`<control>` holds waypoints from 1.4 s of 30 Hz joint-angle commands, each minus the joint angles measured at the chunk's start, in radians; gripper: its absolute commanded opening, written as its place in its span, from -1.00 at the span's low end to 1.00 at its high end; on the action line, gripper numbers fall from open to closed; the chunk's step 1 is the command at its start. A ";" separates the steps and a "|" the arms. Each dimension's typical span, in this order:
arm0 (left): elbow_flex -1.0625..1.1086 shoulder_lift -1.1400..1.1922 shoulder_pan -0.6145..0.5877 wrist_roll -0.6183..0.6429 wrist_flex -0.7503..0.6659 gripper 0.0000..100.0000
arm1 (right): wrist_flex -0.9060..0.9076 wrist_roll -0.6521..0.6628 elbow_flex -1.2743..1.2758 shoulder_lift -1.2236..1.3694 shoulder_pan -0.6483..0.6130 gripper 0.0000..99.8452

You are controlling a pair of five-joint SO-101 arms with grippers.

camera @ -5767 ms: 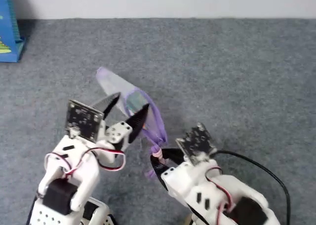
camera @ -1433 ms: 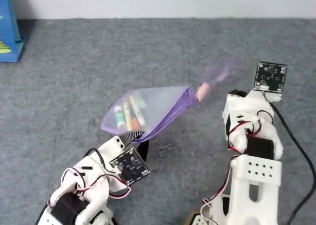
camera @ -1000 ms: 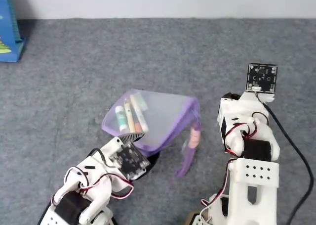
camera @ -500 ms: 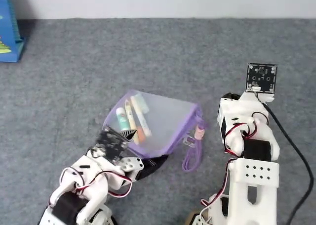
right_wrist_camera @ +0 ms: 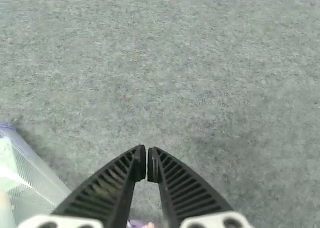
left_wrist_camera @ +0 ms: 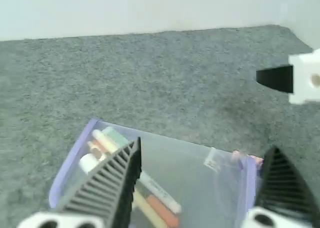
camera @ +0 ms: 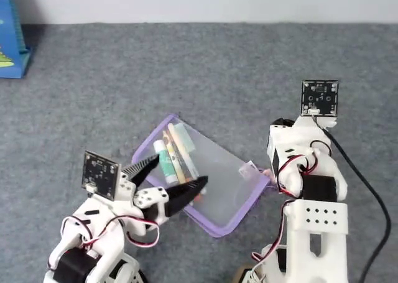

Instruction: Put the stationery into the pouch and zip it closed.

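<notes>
Grey, felt-like fabric covers the whole surface, which runs back to a plain white wall along the top of the high view. At the upper left edge stands a blue box, cut off by the frame and well apart from everything else. In the lower left the left arm rises from the bottom edge. The left gripper is spread wide over the near left side of the pouch, one black ribbed finger toward the pouch's left edge and the other over its middle; whether either finger touches the plastic cannot be told. The pouch lies flat on the surface in the lower middle of the high view, turned on a slant so that one corner points to the upper left and another to the lower right. It is clear plastic with a purple border all round. The stationery lies inside at its upper left end: a few pens or markers side by side, pale green, white, yellow and orange. A small pink tab sits at the pouch's right corner, beside a clear tag. Just right of that corner stands the right arm. The right gripper has its fingers pressed together with nothing between them, pointing out over bare grey fabric.
</notes>
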 commanded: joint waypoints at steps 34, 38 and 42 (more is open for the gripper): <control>0.403 -0.002 -0.416 -0.239 -0.175 -0.98 | 0.355 0.005 0.574 -0.917 -0.015 -0.98; 0.467 -0.002 -0.416 -0.241 -0.242 -0.98 | 0.355 0.005 0.651 -0.915 -0.015 -0.98; 0.490 -0.002 -0.416 -0.241 -0.255 -0.98 | 0.355 0.005 0.712 -0.915 -0.008 -0.98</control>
